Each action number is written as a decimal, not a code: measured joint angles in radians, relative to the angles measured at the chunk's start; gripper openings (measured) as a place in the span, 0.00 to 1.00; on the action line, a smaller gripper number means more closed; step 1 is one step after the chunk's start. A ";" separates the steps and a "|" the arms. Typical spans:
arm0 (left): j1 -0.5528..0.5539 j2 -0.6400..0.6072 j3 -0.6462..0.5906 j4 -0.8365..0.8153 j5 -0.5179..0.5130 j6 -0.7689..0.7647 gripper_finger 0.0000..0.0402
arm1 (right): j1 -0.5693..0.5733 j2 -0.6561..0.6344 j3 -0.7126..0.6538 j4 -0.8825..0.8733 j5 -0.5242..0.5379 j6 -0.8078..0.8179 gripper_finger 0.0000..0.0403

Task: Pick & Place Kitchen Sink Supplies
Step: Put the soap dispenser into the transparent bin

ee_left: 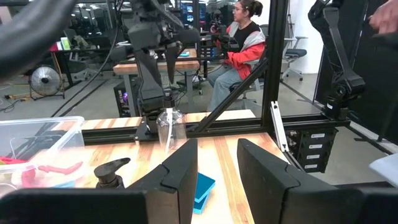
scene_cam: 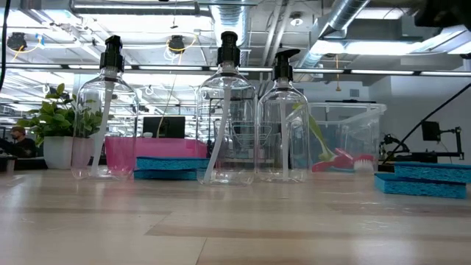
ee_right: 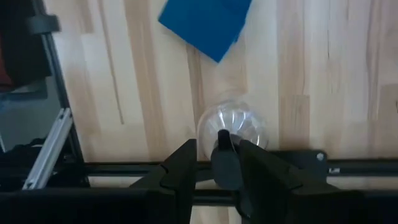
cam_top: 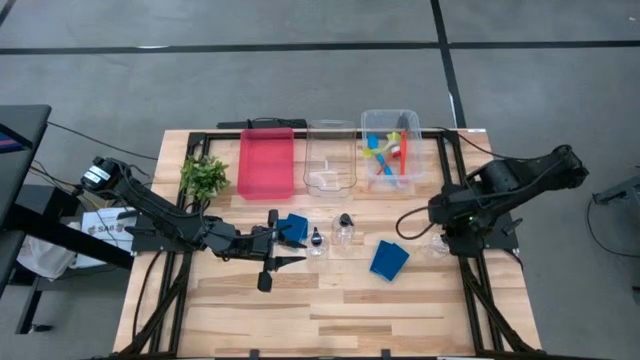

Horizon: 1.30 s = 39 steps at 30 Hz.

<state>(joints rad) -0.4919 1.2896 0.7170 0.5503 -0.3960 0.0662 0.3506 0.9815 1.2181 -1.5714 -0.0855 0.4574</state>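
My left gripper (cam_top: pixel 293 250) (ee_left: pixel 217 168) is open and is well above the table's middle, pointing toward the right edge. Two stacked blue sponges lie flat below its far finger. A second stacked pair lies flat farther right. Two clear pump bottles (cam_top: pixel 316 240) (cam_top: pixel 344 225) stand upright between the sponges. My right gripper (cam_top: pixel 440 240) (ee_right: pixel 217 165) is open and points down over a third bottle (ee_right: pixel 231 127). Its fingers stand on either side of the black pump top (ee_right: pixel 224 149); whether they touch it, I cannot tell. The brushes (cam_top: pixel 388 152) lie in a clear bin.
Along the far edge stand a leafy plant (cam_top: pixel 204 176), a red tray (cam_top: pixel 266 162), a clear bin (cam_top: pixel 330 158) and the bin with the brushes (cam_top: pixel 372 120). Black frame rails (ee_right: pixel 124 168) border the table. The near half is bare wood (cam_top: pixel 330 310). A seated person (ee_left: pixel 239 43) is beyond the table.
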 joint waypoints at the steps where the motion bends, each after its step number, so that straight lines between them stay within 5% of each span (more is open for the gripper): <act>1: 0.000 0.000 0.000 0.000 0.000 0.000 0.29 | 0.007 0.000 -0.006 0.000 0.000 0.012 0.29; 18: 0.000 0.000 0.000 0.000 0.000 0.000 0.29 | 0.076 0.008 -0.014 0.000 0.004 0.317 0.29; 39: 0.000 0.000 0.000 0.000 0.000 0.000 0.29 | 0.147 0.058 -0.014 0.000 0.008 0.216 0.56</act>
<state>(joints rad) -0.4919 1.2896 0.7170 0.5503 -0.3958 0.0658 0.4978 1.0399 1.2037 -1.5714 -0.0776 0.6732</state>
